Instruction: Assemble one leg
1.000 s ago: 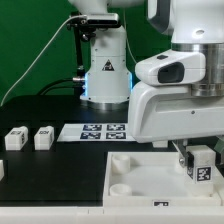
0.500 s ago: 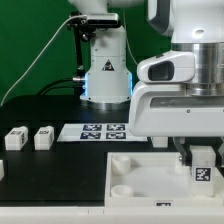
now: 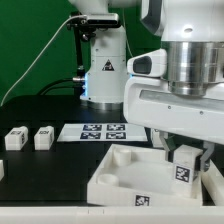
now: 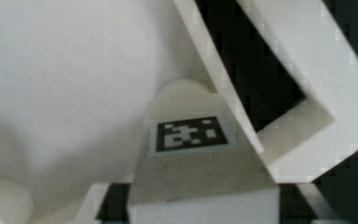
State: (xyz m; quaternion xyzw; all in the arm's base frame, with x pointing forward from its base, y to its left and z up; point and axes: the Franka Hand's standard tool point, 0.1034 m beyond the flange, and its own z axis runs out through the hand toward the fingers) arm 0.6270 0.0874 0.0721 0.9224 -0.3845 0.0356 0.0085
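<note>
While my arm fills the exterior view's right, my tool (image 3: pixel 186 160) hangs low over the large white panel (image 3: pixel 120 178), and a leg (image 3: pixel 185 167) with its black-and-white marker facing the camera sits between my fingers, which are closed narrowly on it; the leg stands roughly upright, just above or at the panel's corner nearest the exterior view's right, though I cannot tell whether it touches the panel; in the wrist view the leg (image 4: pixel 197 160) fills the middle with its marker toward the lens, the panel (image 4: pixel 69 90) pale and blurred beside it; the panel lies tilted on the dark surface (image 3: pixel 40 170), a marker on its front edge; two more legs (image 3: pixel 29 138) rest side by side on the surface at the exterior view's left, well apart from my tool; the marker board (image 3: pixel 100 131) lies flat behind the panel.
</note>
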